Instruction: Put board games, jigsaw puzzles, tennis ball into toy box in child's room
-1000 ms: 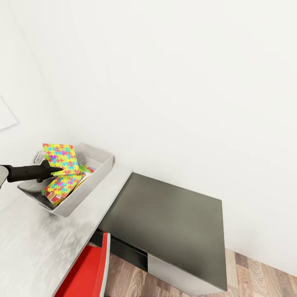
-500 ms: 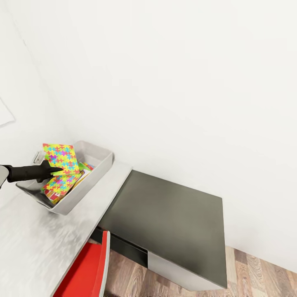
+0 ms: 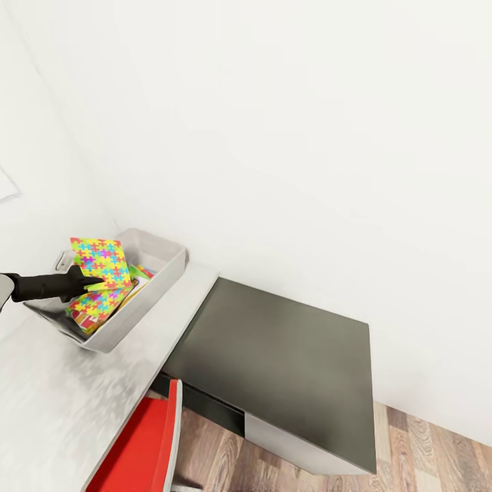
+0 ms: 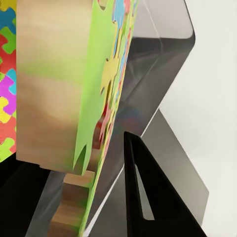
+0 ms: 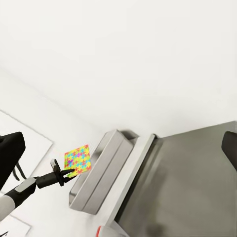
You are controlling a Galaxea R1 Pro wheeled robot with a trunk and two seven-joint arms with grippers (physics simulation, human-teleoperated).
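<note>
My left gripper (image 3: 87,280) is shut on the lower edge of a jigsaw puzzle (image 3: 101,262), holding the board upright and tilted over the toy box (image 3: 158,273). The right wrist view shows this puzzle (image 5: 78,160) above the grey box (image 5: 96,173). In the left wrist view the board's edge (image 4: 91,98) is close up beside one black finger (image 4: 140,197). A second puzzle (image 3: 96,304) lies inside the box on board games (image 3: 141,275). The box stands on the table (image 3: 61,396) near the wall. My right gripper (image 5: 119,148) is open and empty. The tennis ball and the bed are out of view.
The dark grey corner section (image 3: 280,355) of the desk adjoins the pale top on the right. A red chair (image 3: 147,444) is tucked under the near edge. White walls stand close behind the box. Wood floor (image 3: 424,444) shows at lower right.
The whole picture has shifted slightly, so the camera moved. The held puzzle sits a little lower relative to the toy box; my left gripper keeps its hold.
</note>
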